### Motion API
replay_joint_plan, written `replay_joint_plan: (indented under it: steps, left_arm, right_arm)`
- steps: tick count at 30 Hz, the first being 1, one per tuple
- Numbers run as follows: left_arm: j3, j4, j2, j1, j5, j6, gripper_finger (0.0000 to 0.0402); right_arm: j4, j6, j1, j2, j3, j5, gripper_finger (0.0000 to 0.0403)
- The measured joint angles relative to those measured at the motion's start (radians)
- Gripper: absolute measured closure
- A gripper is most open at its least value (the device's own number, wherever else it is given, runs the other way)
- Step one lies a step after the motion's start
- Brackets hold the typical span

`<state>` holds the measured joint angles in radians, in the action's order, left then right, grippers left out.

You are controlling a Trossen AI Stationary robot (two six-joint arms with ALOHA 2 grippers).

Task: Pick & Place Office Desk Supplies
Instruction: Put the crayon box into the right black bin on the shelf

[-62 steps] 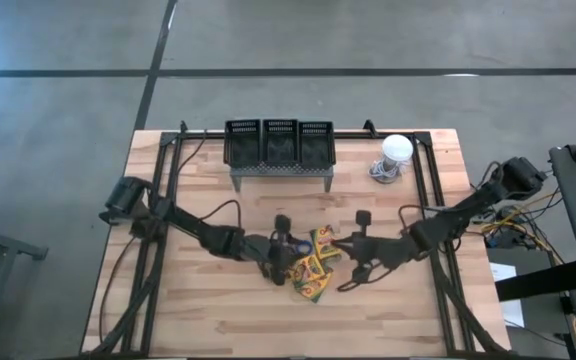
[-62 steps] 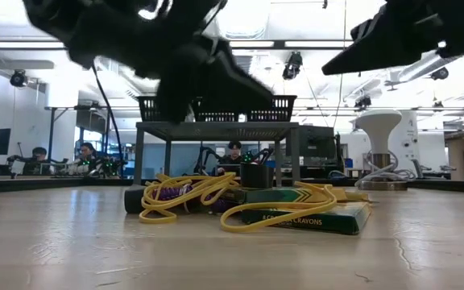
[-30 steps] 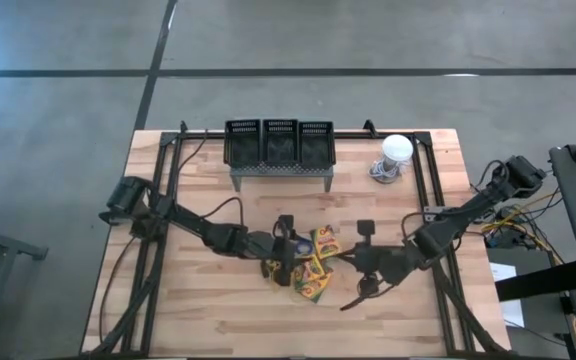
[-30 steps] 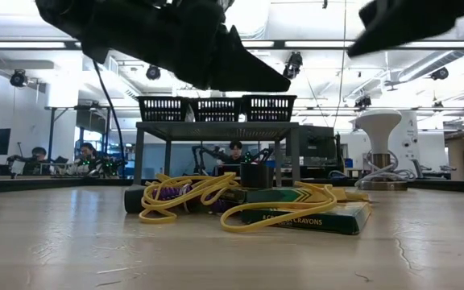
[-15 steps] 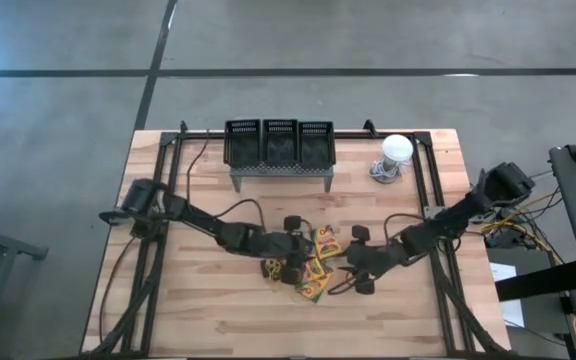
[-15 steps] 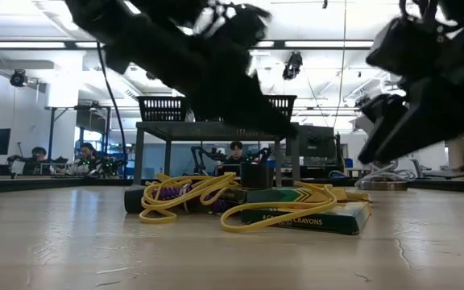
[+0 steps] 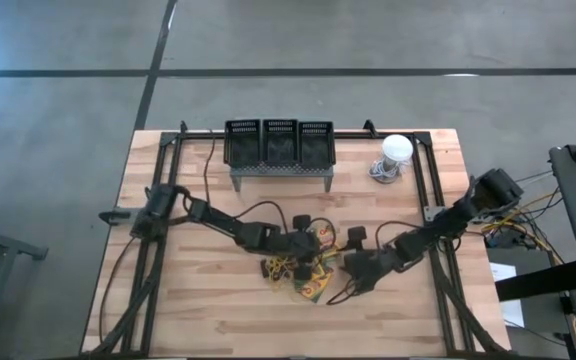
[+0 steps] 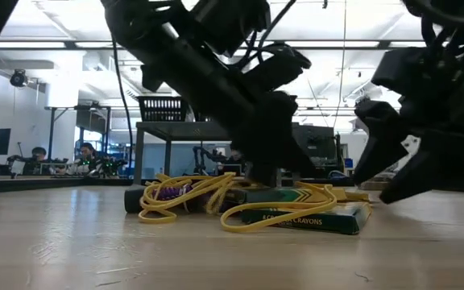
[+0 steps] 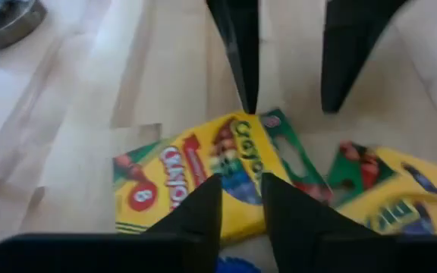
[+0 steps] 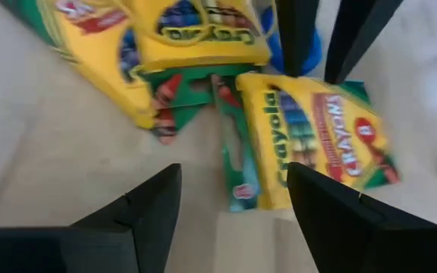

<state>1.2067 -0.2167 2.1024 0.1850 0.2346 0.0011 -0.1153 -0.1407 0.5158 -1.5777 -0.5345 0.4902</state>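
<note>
Crayon boxes (image 7: 313, 268): small heap of flat yellow-and-green cartons, lower centre of the high view, between the two grippers; several overlap at odd angles.
Box under left gripper (image 9: 203, 178): lies flat on the wood, printed face up, one corner toward the fingers.
Rubber bands (image 8: 185, 196): yellow loops draped over and beside the boxes, a purple one tangled among them, left of centre in the low view.
Left gripper (image 7: 306, 243): down on the heap's upper-left side; fingers nearly together over the box edge; whether they pinch it, cannot tell.
Right gripper (image 10: 234, 201): low at the heap's right side, fingers spread wide, the end of a box in view between them; more boxes lie beyond.
Handling, boxes: judged light, thin card, fairly stiff but crushable; glossy print likely slippery. Best taken across the short width at a free edge or corner.
Handling, bands: judged soft, limp, springy; prone to snag and drag a neighbour along. Best pinched on a single free strand.
Stand (image 7: 280, 157): perforated grey, upper centre of the high view, well apart from the heap.
</note>
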Motion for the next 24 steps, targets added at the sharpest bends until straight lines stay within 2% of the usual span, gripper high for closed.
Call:
replay_joint_plan:
  steps: [5,10,13,17,24]
  left_arm:
    - [0.040,0.051,-0.048,-0.006,-0.002,-0.095,0.0356]
    - [0.091,0.232,-0.056,-0.088,-0.002,-0.159,0.0393]
    - [0.082,0.230,-0.042,-0.143,-0.008,-0.167,0.0397]
    - [0.058,0.240,-0.013,-0.187,-0.076,-0.183,0.0397]
    - [0.049,0.220,0.039,-0.199,-0.098,-0.184,0.0398]
  right_arm:
    - [0.003,0.041,0.022,0.012,0.000,0.055,0.0179]
    - [-0.002,0.135,0.019,-0.004,0.000,0.058,0.0183]
    - [-0.018,0.178,0.014,-0.033,0.000,0.059,0.0184]
    - [-0.073,0.216,0.014,-0.070,-0.001,0.068,0.0184]
    - [-0.109,0.256,0.007,-0.106,-0.011,0.148,0.0184]
